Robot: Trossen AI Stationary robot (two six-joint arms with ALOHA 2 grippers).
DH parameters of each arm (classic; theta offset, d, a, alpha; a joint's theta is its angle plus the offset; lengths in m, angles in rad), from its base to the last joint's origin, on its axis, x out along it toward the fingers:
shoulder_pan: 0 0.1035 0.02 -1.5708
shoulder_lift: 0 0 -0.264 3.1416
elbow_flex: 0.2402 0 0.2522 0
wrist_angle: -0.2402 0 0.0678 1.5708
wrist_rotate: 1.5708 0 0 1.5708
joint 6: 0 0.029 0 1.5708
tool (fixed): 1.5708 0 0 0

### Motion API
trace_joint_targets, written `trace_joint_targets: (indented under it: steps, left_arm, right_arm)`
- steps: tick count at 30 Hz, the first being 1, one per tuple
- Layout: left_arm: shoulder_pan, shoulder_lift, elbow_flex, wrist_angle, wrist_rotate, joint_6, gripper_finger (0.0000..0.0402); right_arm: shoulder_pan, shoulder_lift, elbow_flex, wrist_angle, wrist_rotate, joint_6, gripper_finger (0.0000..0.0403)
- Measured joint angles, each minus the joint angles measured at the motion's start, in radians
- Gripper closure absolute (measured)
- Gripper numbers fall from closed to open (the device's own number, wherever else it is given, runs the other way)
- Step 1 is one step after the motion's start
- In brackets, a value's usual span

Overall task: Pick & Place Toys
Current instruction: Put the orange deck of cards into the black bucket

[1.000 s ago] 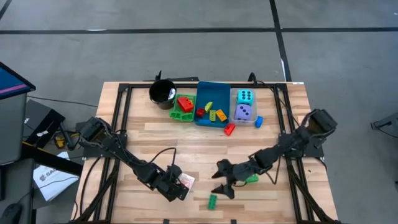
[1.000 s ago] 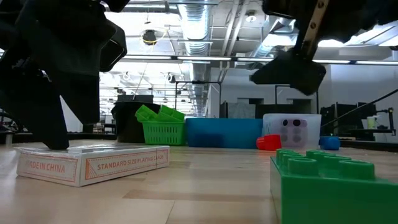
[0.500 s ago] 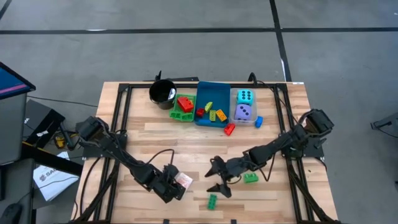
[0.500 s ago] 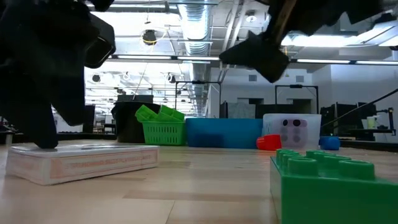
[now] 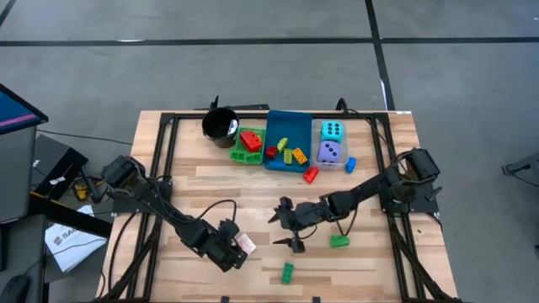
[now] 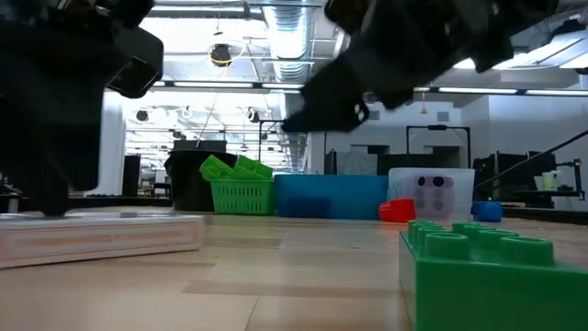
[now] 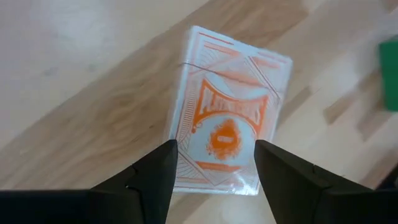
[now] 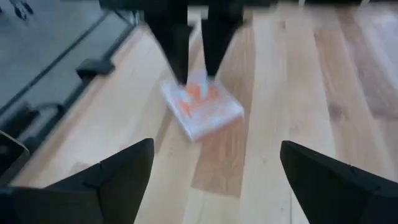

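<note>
The wooden tabletop (image 5: 202, 181) carried, along its far edge, a black cup (image 5: 221, 125), a green tray (image 5: 238, 155), a blue tray (image 5: 289, 118) and a clear tray (image 5: 347, 143). The clear tray held the two biggest toys, a cyan die (image 5: 331, 130) and a purple die (image 5: 329, 152). A red brick (image 5: 251, 140) lay in the green tray, and yellow and red bricks sat in the blue one.

The left pincer (image 5: 234, 248) rested low at the near left of the tabletop, its fingers (image 7: 152, 177) part open just above a white card pack (image 7: 229, 112) with orange print, which lay flat on the wood. The right pincer (image 5: 286, 227) hung near the tabletop's middle, its jaws wide and holding nothing, pointed toward the pack.

A green brick (image 5: 339, 241) lay just right of the right pincer, and a second green brick (image 5: 287, 271) near the front edge. A red brick (image 5: 311, 174) and a small blue brick (image 5: 350, 164) lay on the wood beside the trays.
</note>
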Motion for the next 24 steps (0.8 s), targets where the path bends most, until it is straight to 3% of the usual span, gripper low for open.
trace_joint_targets:
  steps: [9,15,20,24]
  left_arm:
    - [0.000,-0.012,0.003,-0.117,0.036,0.026,0.0190]
    - [0.000,-0.015,0.001,-0.233,-0.012,0.091,0.0190]
    - [0.014,-0.015,0.000,-0.201,-0.028,0.204,0.0190]
    - [0.030,-0.015,-0.001,-0.157,-0.030,0.267,0.0193]
  right_arm:
    - [-0.012,0.065,-0.001,0.043,-0.002,0.071,0.0060]
    - [-0.010,0.061,0.000,0.138,-0.020,-0.052,0.0060]
    - [-0.012,0.062,0.000,0.178,-0.021,-0.175,0.0060]
    - [-0.025,0.096,0.001,0.181,-0.031,-0.185,0.0060]
